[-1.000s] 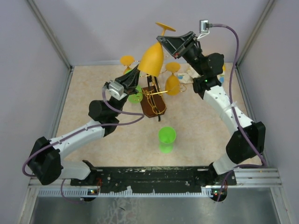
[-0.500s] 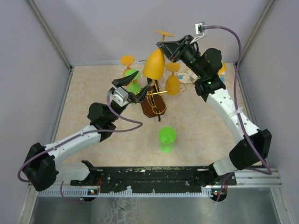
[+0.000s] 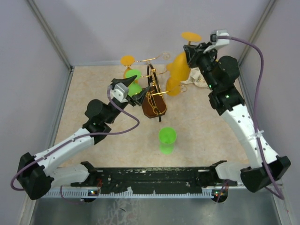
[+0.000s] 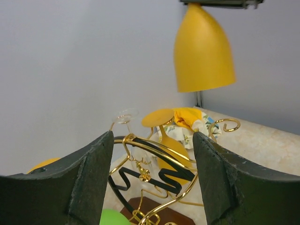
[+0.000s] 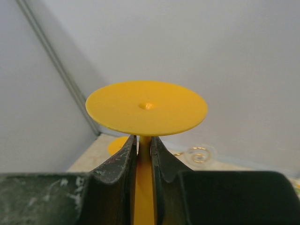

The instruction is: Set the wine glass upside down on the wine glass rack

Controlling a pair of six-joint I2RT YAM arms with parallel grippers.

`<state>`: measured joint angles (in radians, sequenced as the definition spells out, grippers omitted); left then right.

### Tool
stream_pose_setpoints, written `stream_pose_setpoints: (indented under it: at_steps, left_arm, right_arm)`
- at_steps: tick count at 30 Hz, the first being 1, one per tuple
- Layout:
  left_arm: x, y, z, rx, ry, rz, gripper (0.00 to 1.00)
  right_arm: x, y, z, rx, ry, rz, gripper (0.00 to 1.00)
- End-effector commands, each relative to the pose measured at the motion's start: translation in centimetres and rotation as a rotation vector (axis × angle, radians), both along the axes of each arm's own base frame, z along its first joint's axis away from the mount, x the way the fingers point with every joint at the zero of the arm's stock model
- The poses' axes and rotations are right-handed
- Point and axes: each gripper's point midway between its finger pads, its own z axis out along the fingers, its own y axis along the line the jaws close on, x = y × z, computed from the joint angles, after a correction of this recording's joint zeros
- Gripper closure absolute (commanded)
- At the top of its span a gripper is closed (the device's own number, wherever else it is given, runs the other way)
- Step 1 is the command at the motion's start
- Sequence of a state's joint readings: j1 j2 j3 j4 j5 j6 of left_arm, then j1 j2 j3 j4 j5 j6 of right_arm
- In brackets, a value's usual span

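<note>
Wine glass (image 3: 179, 68) inverted, stem vertical, bowl below right gripper (image 5: 144, 138) clamping stem, grip plain only from wrist view, left gripper (image 4: 153, 140) spread, empty

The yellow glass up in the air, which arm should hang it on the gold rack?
Right. The right gripper is shut on the stem of the upside-down yellow glass, holding it in the air close to the gold rack. The left gripper is open and empty beside the rack.

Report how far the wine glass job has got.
Done: the yellow wine glass is inverted, stem pinched in the right gripper. In hand: it hovers near the wine glass rack, unhooked. Left: hang it on an arm. The left gripper is open.
</note>
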<state>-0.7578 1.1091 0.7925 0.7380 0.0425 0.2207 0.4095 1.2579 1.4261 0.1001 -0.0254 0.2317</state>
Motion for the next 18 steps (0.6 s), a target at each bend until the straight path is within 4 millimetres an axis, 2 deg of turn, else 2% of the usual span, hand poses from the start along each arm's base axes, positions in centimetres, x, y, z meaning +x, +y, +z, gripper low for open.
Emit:
stream_pose_setpoints:
  at_steps: [1, 4, 7, 12, 18]
  left_arm:
    - [0.3, 1.0, 1.1, -0.012, 0.058, 0.051, 0.25]
    - [0.5, 1.7, 1.6, -0.031, 0.089, 0.08, 0.24]
    - [1.1, 2.2, 1.8, -0.022, 0.139, 0.117, 0.23]
    - [2.3, 3.4, 2.0, -0.016, 0.226, 0.155, 0.21]
    - [3.1, 6.0, 2.3, -0.074, 0.258, 0.162, 0.21]
  right_arm:
    - [-1.8, -6.7, -0.3, -0.141, -0.033, -0.292, 1.0]
    - [-2.8, -9.0, -2.7, -0.206, 0.004, -0.375, 1.0]
    - [-4.1, -10.3, -4.5, -0.246, 0.026, -0.407, 1.0]
    - [-5.8, -10.7, -8.1, -0.293, 0.088, -0.382, 1.0]
    - [-8.3, -10.1, -12.5, -0.307, 0.098, -0.292, 1.0]
